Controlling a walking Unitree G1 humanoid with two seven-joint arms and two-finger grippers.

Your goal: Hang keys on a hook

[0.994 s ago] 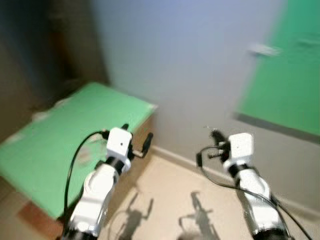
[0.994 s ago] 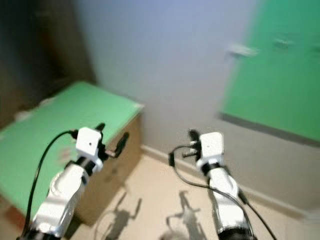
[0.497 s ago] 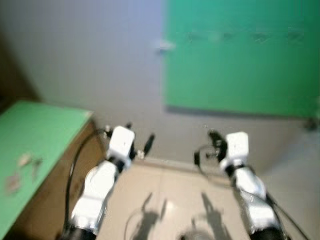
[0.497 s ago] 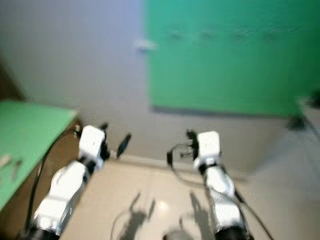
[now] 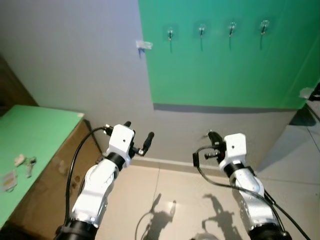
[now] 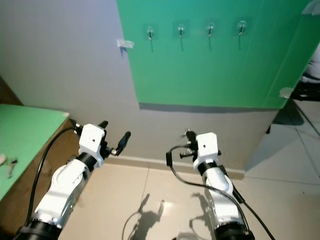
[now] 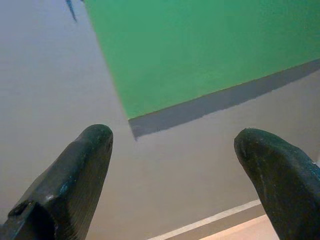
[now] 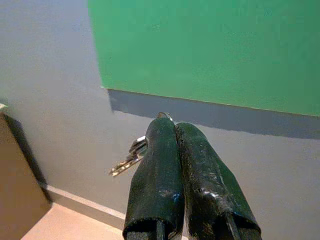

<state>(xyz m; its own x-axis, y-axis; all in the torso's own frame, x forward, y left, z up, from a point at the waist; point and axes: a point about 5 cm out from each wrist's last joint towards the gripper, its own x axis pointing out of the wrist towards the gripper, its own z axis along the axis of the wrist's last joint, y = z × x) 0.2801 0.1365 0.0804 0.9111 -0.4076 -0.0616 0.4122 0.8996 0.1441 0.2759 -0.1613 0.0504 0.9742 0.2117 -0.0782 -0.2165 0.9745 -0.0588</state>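
The right pincer (image 8: 174, 131) is pressed tight together on a small bunch of silvery keys (image 8: 129, 158); their ring sits at the fingertips and the blades jut out sideways, metal glinting against the grey wall (image 5: 75, 55). No writing can be read on them. The left pincer (image 7: 172, 145) is spread wide with nothing between its black fingers (image 7: 82, 165). Both are held up over the pale tiled floor (image 5: 170, 200), facing the wall. High above, four small metal hooks (image 5: 170, 34) run in a row across a green panel (image 5: 225, 70). Off to the left, a green-topped table (image 5: 40, 135) carries a few small items (image 5: 20, 162).
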